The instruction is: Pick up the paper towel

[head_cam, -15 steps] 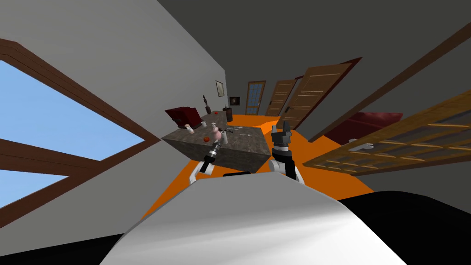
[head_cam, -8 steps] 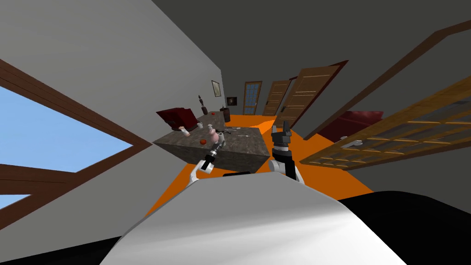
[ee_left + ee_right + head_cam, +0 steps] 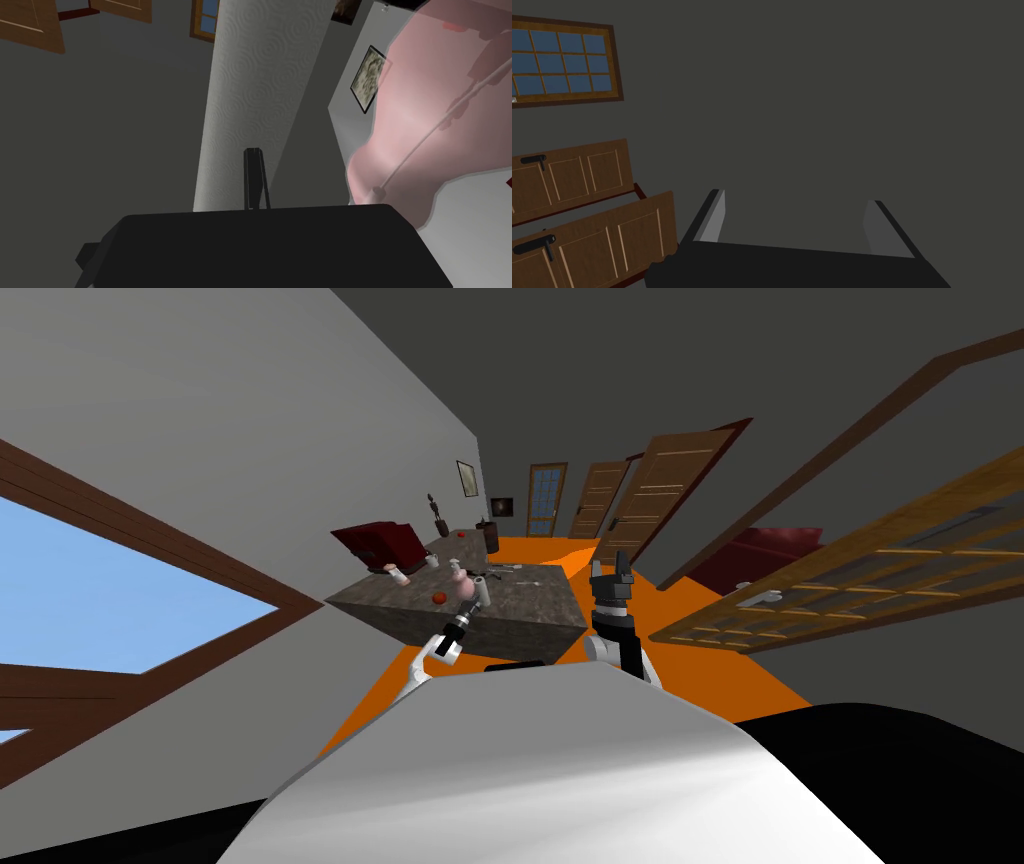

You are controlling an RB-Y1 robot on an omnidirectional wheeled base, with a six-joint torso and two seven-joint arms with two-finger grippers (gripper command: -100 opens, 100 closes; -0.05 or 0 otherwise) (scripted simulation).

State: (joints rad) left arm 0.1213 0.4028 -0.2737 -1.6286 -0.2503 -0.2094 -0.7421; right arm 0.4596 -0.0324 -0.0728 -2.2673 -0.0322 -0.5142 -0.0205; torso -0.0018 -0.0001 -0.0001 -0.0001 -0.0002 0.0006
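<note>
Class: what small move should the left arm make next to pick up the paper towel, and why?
Probably raise the left gripper slightly, straight up, to test whether it holds: the white paper towel roll sits right against it, and the pink bottle crowds one side.

A pink bottle (image 3: 415,115) stands just beside the left gripper (image 3: 253,152), on a dark stone table (image 3: 520,603), with a small red round thing (image 3: 438,598) a little further off. Beyond the gripper, a framed picture (image 3: 369,80) hangs on a grey wall (image 3: 345,120), near brown doors (image 3: 660,503).
</note>
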